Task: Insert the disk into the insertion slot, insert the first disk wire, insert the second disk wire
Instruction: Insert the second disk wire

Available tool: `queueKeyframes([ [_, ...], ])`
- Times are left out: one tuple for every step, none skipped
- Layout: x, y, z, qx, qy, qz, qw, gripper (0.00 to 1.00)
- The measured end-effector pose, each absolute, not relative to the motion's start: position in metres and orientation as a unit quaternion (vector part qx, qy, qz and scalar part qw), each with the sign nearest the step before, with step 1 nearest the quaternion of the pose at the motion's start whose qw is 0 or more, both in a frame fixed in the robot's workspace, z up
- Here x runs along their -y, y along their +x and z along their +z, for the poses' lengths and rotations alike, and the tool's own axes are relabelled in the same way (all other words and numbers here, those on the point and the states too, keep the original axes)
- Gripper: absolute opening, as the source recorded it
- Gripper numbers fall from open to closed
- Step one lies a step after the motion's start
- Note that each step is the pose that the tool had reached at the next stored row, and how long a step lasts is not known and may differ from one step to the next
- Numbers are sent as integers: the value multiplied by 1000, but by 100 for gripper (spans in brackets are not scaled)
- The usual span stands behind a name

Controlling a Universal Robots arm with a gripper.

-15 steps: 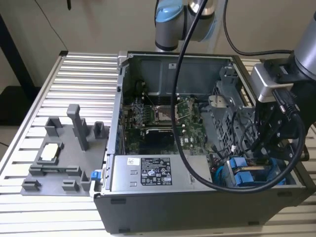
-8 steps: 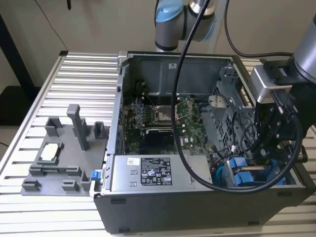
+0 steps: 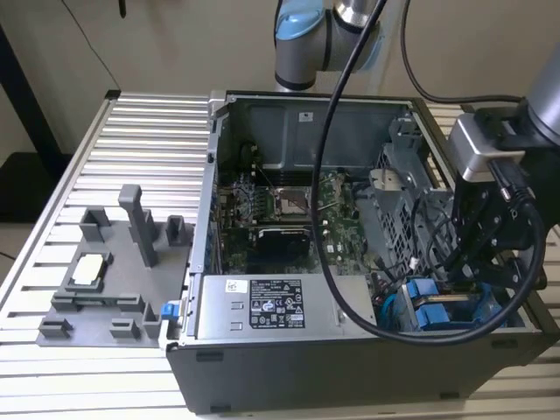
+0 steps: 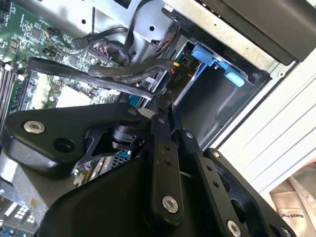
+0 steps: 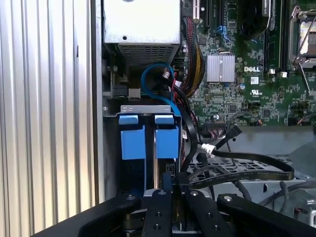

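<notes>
the gripper hung over the blue-framed disk seated in the slot, fingers closed on a black wire.

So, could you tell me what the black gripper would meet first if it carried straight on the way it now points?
Probably the connector end of the disk in the grey drive bay; the black gripper points at it, though depth is unclear.
</notes>
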State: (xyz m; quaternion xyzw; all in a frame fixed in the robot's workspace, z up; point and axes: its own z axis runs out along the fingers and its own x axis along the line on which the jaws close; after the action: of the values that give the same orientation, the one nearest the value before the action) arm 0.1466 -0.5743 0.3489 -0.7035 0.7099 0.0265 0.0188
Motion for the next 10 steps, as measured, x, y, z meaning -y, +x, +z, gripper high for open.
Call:
queueKeyframes([
  [574, 147, 349, -710, -704, 27, 18, 16],
  [574, 148, 348, -710, -703, 28, 17, 16],
  [574, 148, 348, -710, -703, 28, 17, 16],
  [574, 148, 348, -710, -703, 29, 16, 16],
  [574, 148, 347, -710, -703, 29, 16, 16],
  [574, 148, 347, -710, -703, 29, 16, 16],
  [574, 149, 346, -710, -703, 29, 16, 16],
  [574, 149, 346, -710, -703, 29, 16, 16],
  [574, 149, 346, -710, -703, 29, 16, 16],
  [574, 149, 345, -710, -703, 29, 16, 16],
])
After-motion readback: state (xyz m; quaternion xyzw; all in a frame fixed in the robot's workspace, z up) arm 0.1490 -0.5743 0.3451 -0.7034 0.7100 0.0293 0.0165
